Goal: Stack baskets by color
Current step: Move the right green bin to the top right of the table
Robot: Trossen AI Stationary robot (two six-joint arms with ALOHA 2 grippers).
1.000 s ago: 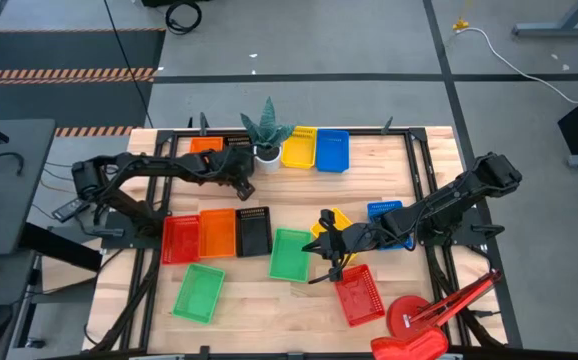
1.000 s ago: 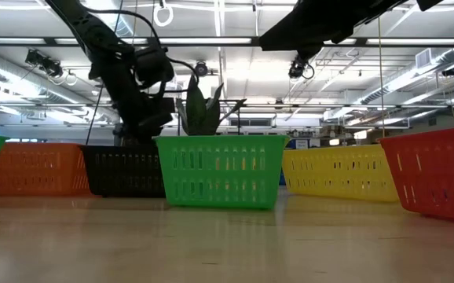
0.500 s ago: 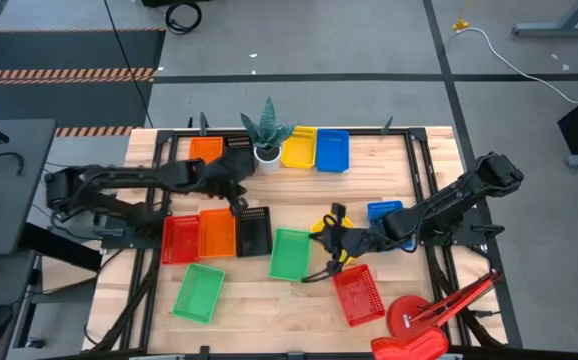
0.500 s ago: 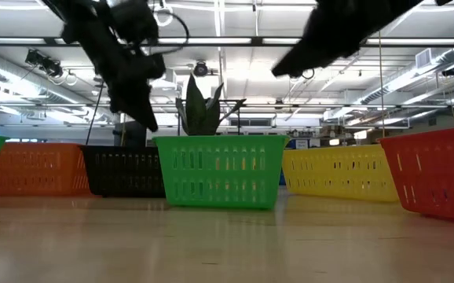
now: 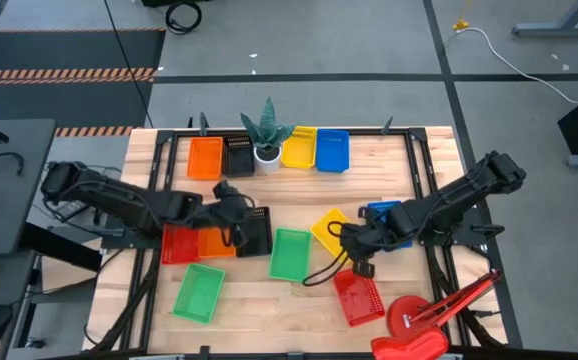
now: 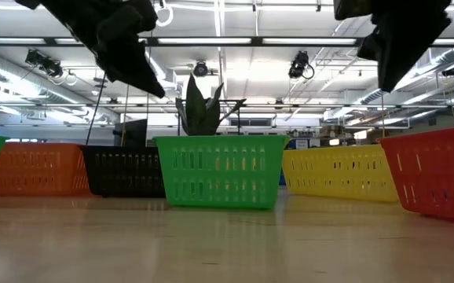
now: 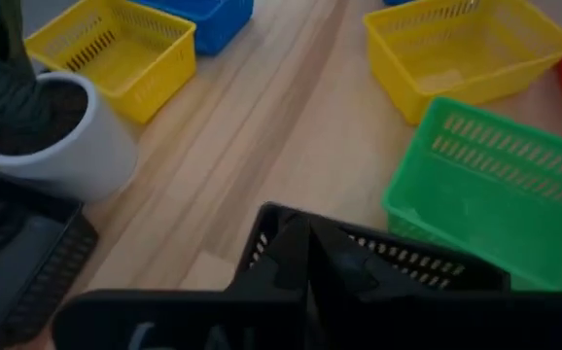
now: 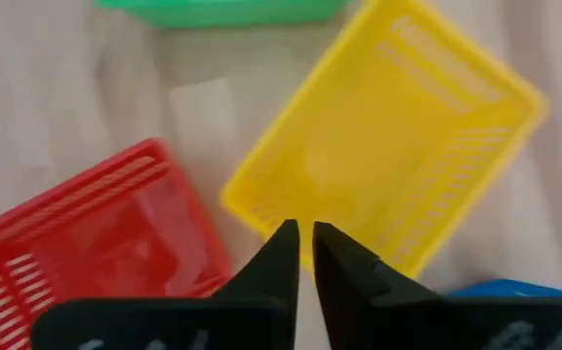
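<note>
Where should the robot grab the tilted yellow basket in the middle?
Best on the rim of the yellow basket, coming from above. It sits open side up with thin upright mesh walls, so one finger could slip inside, one outside. The right end effector hovers beside it.

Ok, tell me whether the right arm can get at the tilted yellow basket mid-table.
Probably yes. The right gripper hangs just above the yellow basket's near edge, nothing lies between them, and the basket is empty with its rim exposed.

Glossy perforated plastic baskets (image 5: 291, 254) on a smooth, pale wooden table (image 5: 259, 300).
</note>
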